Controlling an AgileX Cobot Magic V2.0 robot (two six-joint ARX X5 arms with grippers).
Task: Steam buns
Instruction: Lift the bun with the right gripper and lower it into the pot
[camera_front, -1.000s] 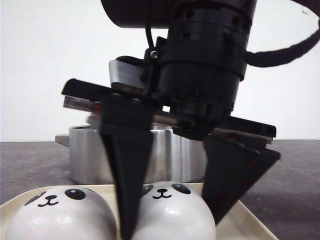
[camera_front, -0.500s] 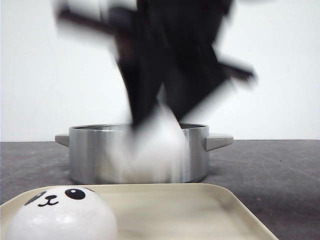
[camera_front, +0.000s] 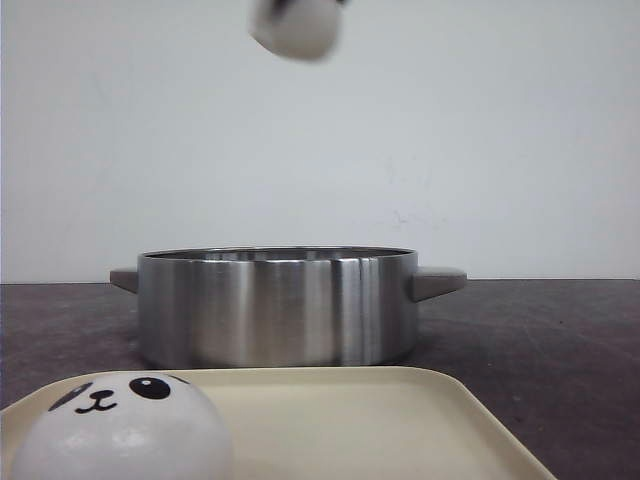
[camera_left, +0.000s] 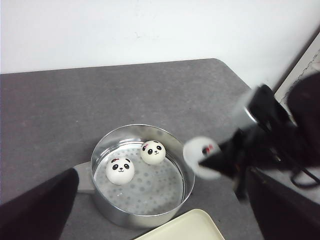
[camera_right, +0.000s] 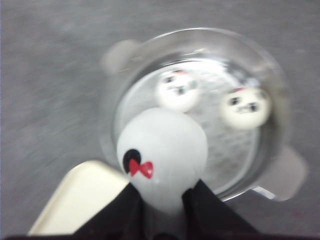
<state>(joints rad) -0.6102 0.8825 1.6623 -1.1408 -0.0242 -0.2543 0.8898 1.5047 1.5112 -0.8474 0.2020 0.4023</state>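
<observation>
Buns: two in pot (camera_left: 137, 200), one on tray (camera_front: 400, 420), one (camera_right: 162, 150) clamped by right tool (camera_right: 162, 197).

No readable text, labels, brands or numbers in any view. Only markings are painted faces — black eye patches, nose and smile on the bun (camera_front: 120, 432) on the tray (camera_front: 400, 420); similar faces on the two buns (camera_left: 120, 170) (camera_left: 153, 152) in the pot (camera_left: 125, 212). Black patch and red bow on the held bun (camera_right: 162, 155) — a drawing, not a sign.
</observation>
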